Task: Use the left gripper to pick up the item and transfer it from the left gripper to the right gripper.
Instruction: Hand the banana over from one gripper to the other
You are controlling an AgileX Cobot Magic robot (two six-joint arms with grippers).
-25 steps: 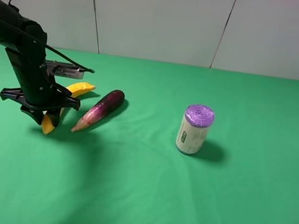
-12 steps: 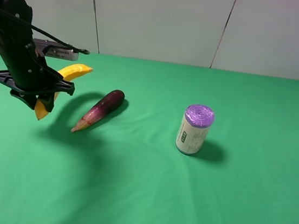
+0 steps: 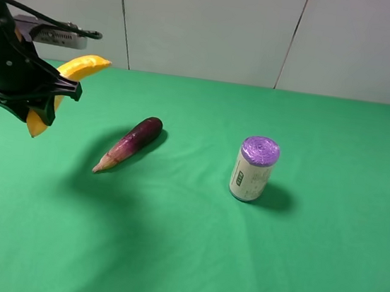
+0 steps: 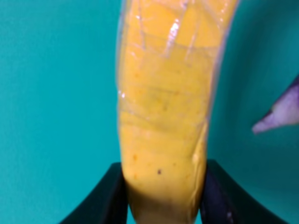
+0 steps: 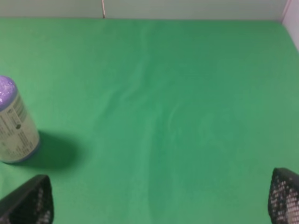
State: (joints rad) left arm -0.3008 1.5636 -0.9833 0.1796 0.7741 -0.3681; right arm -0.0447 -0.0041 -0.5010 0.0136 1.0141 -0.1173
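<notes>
Now higher, left hand gripping banana, leftward

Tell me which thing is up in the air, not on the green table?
The banana. The left gripper holds it up, while the eggplant and can sit on the table.

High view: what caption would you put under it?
Left gripper holds a banana in the air; an eggplant and a can sit on the green cloth.

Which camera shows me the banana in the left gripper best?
Left wrist: the banana fills the frame, pinched between the fingers of the left gripper. Exterior high shows only its two ends either side of the gripper, lifted off the table. Right wrist does not show it.
</notes>
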